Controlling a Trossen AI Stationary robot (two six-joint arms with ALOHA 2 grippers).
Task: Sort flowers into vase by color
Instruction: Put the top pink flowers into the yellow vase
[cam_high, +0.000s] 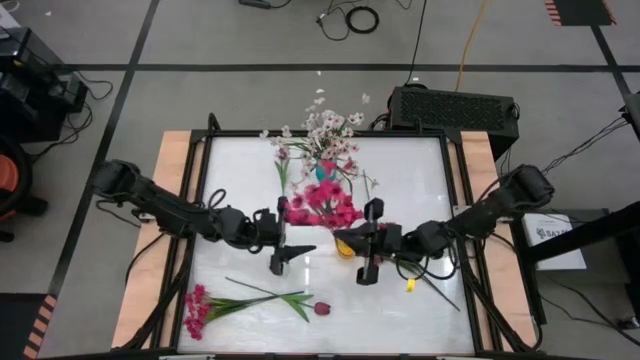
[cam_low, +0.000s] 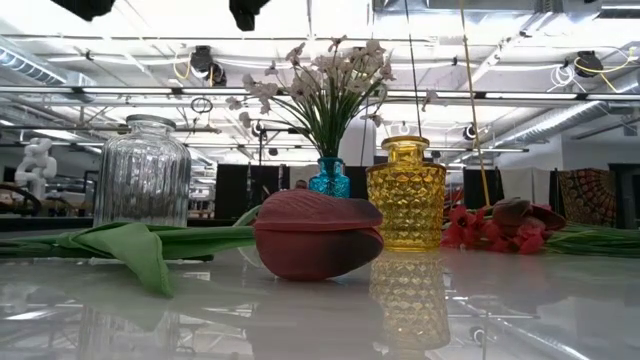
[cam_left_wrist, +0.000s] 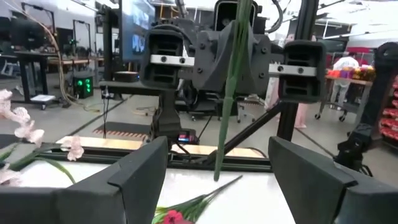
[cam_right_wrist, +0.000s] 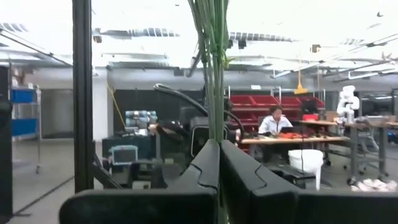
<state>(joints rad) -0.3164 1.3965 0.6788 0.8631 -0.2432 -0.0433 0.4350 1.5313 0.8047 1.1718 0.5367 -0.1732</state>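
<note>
White blossoms (cam_high: 328, 128) already stand in the blue vase (cam_low: 329, 179) — that colour looks done. My right gripper (cam_high: 368, 243) is clamped on the magenta bunch's (cam_high: 322, 203) stems above the yellow vase (cam_low: 406, 194); my left gripper (cam_high: 283, 243) hangs wide beside it. Magenta spray (cam_high: 196, 311) and tulip (cam_high: 321, 308) lie unsorted — about halfway.

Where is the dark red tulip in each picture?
High view: the tulip lies near the table's front edge, at the end of a green stem.
Low view: it lies front and centre, before the yellow vase.
Left wrist view: not in it.
Right wrist view: not in it.
Shared landmark: the white-pink blossoms, at the table's far edge.
</note>
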